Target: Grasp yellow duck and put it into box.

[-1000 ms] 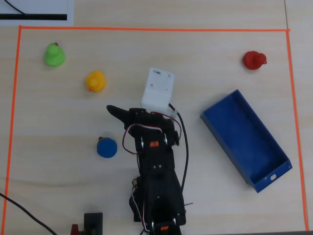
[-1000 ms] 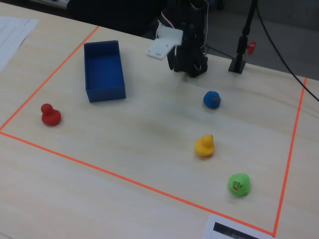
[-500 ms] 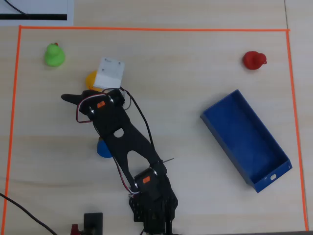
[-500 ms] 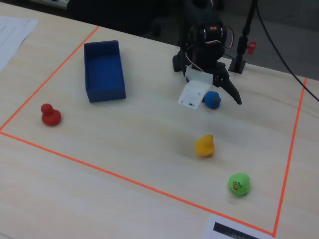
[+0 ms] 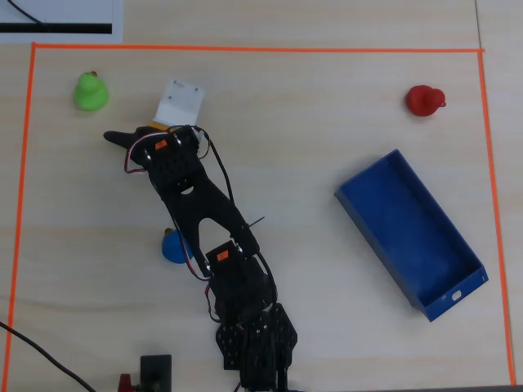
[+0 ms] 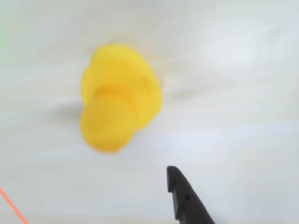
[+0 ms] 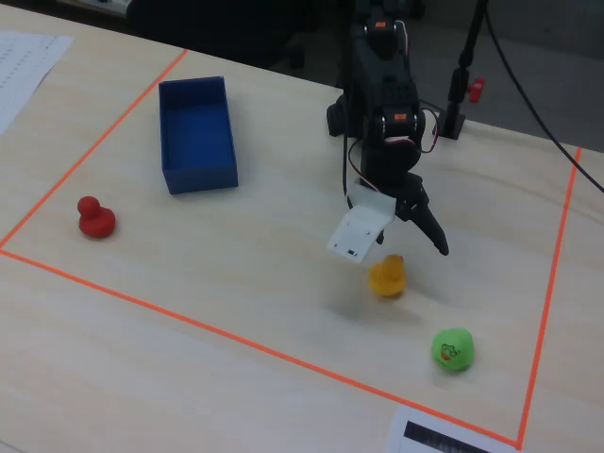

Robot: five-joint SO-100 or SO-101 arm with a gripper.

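The yellow duck (image 7: 388,276) stands on the light wooden table just below my gripper (image 7: 396,249). In the wrist view it is a blurred yellow shape (image 6: 119,95), up and left of one black finger (image 6: 184,200); the other finger is out of that view. In the overhead view only a yellow sliver (image 5: 157,125) shows beside the white wrist mount. My gripper (image 5: 140,128) is open and empty, its black finger spread out to one side of the duck. The dark-blue box (image 5: 380,255) lies far off, empty; it also shows in the fixed view (image 7: 200,177).
A green duck (image 5: 91,91) sits near the yellow one, also in the fixed view (image 7: 453,348). A red duck (image 5: 424,100) is in the far corner. A blue round thing (image 5: 173,245) lies under the arm. Orange tape (image 5: 245,50) borders the work area.
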